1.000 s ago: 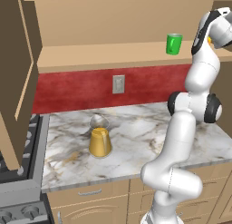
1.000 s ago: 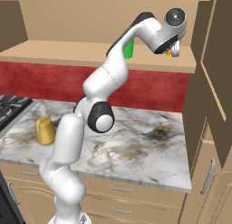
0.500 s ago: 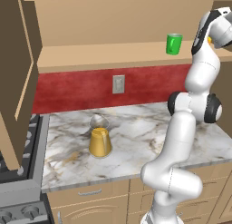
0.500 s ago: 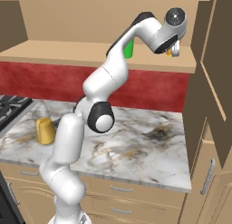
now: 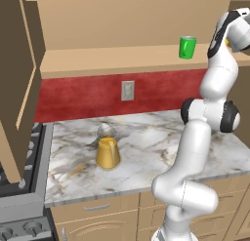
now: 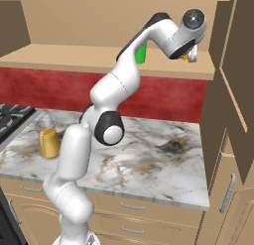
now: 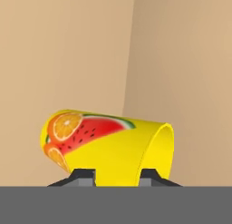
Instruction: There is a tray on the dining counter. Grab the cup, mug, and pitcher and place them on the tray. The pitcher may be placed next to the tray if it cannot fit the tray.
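Observation:
The yellow cup, printed with orange and watermelon slices, lies sideways across the hand view, between my gripper's two fingertips, which press against it. In the right base view the cup peeks out beside the gripper at the right end of the wooden shelf. The green mug stands on the same shelf, to the left of my hand. The amber-filled glass pitcher stands on the marble counter below. The tray and the dining counter are out of view.
A tall cabinet side closes off the shelf right beside my hand. A red backsplash with a wall socket runs under the shelf. A stove adjoins the counter's left end, with an open cabinet door above it.
The arm, the mug and the pitcher stand where they were; no shift shows in the base views.

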Tool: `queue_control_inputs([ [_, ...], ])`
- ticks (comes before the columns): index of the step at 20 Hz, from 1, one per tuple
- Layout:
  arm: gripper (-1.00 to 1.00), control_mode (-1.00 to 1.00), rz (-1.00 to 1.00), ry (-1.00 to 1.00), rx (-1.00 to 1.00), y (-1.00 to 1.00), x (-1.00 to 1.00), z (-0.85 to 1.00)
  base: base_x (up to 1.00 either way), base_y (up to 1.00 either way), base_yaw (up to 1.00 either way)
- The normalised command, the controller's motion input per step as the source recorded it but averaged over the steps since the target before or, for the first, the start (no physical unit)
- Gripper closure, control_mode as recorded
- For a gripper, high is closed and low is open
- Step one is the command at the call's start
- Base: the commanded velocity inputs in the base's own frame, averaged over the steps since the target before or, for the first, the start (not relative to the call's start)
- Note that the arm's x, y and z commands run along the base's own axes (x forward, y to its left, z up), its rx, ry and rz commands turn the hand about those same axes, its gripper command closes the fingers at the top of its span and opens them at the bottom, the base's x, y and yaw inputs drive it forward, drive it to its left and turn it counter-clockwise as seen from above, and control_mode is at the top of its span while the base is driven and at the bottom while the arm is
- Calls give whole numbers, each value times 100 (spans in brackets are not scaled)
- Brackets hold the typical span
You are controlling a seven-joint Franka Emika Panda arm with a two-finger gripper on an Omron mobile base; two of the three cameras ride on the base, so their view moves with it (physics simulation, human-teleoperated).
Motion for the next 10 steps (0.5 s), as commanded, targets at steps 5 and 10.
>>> queue_control_inputs([
  [5,100,-100,0,-15,0,2,-21,-19,0,0,0],
  [10,100,-100,-1,-13,0,12,-47,-10,0,0,0],
])
